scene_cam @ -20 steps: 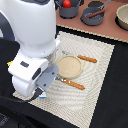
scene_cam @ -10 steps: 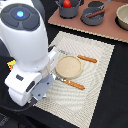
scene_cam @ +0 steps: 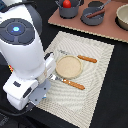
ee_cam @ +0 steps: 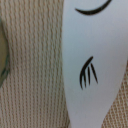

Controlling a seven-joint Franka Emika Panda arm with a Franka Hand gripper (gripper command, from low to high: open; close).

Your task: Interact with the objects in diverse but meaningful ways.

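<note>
A dark desk (scene_cam: 107, 100) carries everything. On it lies a striped beige placemat (scene_cam: 97, 62) — set at a slant, its near corner hidden behind the robot arm. At the far edge sits a reddish-brown board (scene_cam: 107, 31) — just beyond the placemat, not touching it. In the wrist view the placemat's ribbed weave (ee_cam: 35, 75) fills the background.

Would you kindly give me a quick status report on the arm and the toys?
Pincer hidden behind the white arm body, state unknown. White fish-like toy with black marks close under wrist camera, on striped beige placemat. Round tan plate untouched. No obstruction seen.
</note>
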